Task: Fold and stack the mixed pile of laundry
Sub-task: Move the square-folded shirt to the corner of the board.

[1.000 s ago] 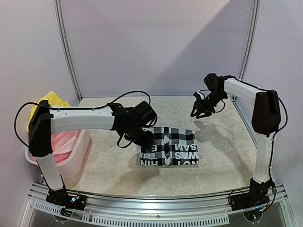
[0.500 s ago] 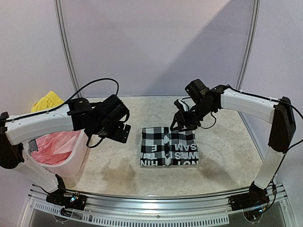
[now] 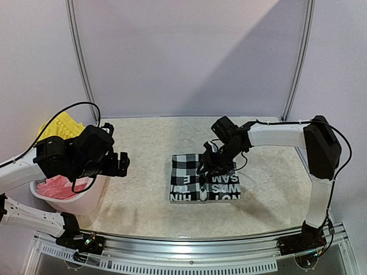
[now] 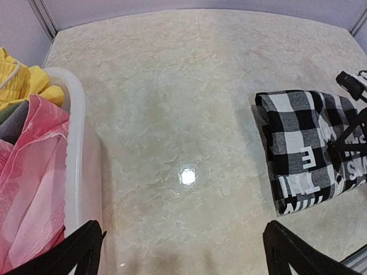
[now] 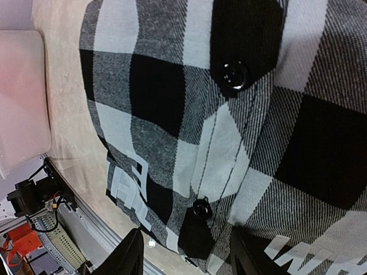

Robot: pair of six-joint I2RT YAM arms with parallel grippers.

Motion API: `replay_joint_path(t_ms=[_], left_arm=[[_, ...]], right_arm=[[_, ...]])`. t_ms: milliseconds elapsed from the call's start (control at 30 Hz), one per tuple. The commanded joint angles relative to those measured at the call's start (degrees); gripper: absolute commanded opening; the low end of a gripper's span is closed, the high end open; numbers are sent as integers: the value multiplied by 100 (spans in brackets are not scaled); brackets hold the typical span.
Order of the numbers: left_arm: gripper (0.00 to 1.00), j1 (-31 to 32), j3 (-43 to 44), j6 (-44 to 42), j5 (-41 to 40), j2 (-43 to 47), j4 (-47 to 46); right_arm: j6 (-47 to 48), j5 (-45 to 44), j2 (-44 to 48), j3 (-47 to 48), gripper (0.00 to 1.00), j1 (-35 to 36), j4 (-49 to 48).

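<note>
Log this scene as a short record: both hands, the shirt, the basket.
left hand: open, empty, above table beside basket
right hand: open, low over shirt's far half; contact unclear
checked shirt: folded, flat on table, lettering up
basket: left table edge; holds pink piece, yellow garment, grey garment
folded so far: checked shirt only

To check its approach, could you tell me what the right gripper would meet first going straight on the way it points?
The right gripper would most likely meet the folded black-and-white checked shirt first, near its buttoned front. Nothing shows in between, though the gap is hard to judge.
</note>
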State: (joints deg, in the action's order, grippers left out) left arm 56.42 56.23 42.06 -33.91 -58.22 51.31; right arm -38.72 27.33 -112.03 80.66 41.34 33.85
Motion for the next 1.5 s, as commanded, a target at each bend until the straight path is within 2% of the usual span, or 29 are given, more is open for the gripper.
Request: replay_joint_path(t_ms=[0,400,667,833,1033,1267,1467], left_arm=[[100,62,-224,87,-46,130,-193],[99,62,-200,-49,-44,-112,-225],[100,62,-253,-62,-52,-215,-281],[100,62,-199,-182,-80,-348,-313],[100,60,-55,-328,-98,-591,-241],[100,42,186,-548,-107,-933,-172],[99,9,477,-850,-69,-1320,-172]], right_arm=[[-191,-62,-440,111,52,97,-7],[453,-1019,-1408,1122,51,-149,1377],[916,-1246,-1649,1733,50,-989,1768],[1144,-1299,-2166,2626,50,-1463,2147],[1094,-1301,-2809,3485,49,-1997,2334],[545,-1175,-3315,4175,46,-2697,2133],[434,-1109,-3878,5336,46,-3230,2274]])
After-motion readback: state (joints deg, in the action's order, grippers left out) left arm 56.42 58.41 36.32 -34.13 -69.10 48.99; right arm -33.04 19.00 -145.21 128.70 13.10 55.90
